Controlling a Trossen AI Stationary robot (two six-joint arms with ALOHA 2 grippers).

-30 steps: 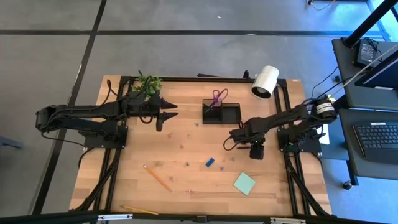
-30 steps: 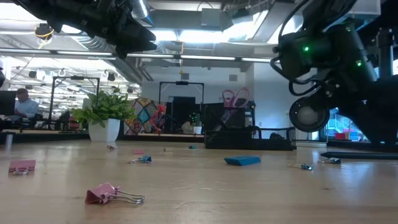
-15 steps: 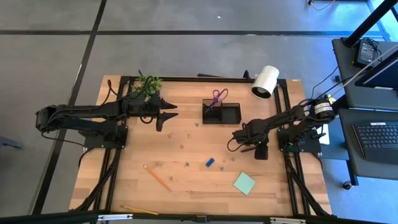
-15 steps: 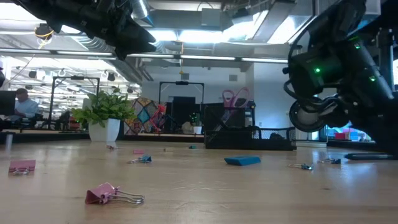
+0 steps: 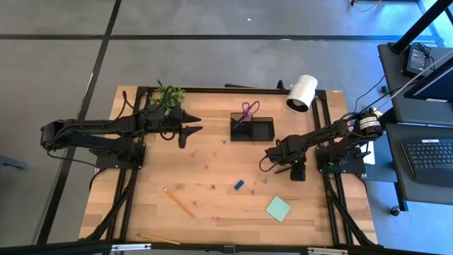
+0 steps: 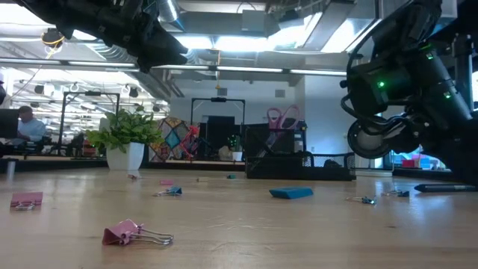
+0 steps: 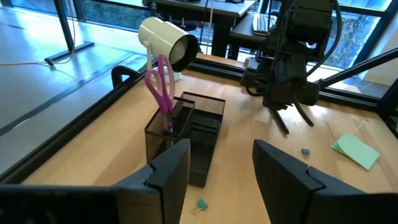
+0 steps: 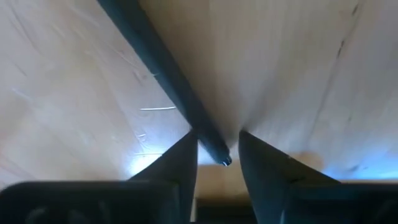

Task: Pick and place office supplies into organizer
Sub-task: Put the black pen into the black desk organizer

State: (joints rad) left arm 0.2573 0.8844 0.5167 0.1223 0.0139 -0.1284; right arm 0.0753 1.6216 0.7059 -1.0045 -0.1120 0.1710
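Grey floor with dark tape lines runs all round the pale planked wooden table (image 5: pixel 212 212), which sits on a black frame; the low view looks into a big workshop with strip lights, and a person sits at a desk far off on the left. A leafy plant in a white pot (image 6: pixel 125 155) stands at the back edge, with a smooth white cylinder (image 5: pixel 302 92) near the far right corner.

The organizer (image 5: pixel 253 128) – black wire mesh, boxy – sits mid-back with the purple-handled scissors (image 7: pixel 161 87) upright in its taller part. A flat green sticky-note pad (image 5: pixel 278 208), a small blue block (image 5: pixel 239 185) and an orange pencil (image 5: pixel 179 202) lie loose in front.

The right gripper (image 8: pixel 217 146) is down at the wood, its fingers close on either side of a thin black pen (image 8: pixel 163 74) – I can't tell if they're gripping it. The left gripper (image 7: pixel 221 174) hovers open near the plant.
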